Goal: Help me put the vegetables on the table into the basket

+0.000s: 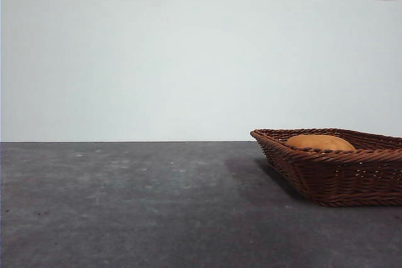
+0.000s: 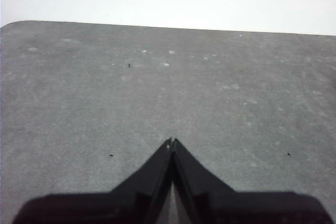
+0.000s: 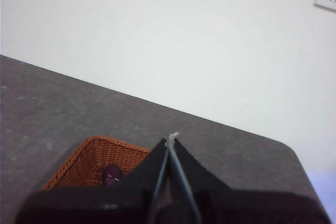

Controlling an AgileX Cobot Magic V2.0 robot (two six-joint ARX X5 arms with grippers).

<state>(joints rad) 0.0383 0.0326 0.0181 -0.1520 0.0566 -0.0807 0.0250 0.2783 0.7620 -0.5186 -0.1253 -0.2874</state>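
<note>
Both arms are out of the front view: my left claw [image 2: 171, 142] hangs over bare desk [image 2: 157, 93] with jaws pressed together on nothing, and my right claw [image 3: 171, 139] is moving above the basket [image 1: 339, 174], jaws likewise together and empty. Basket is at the desk's right side — the potato [image 1: 319, 143] lies in it, long axis across the front view. Right wrist view shows a bit of the purple eggplant [image 3: 111, 173] inside too — mostly hidden, so I can't tell which way it points.
</note>
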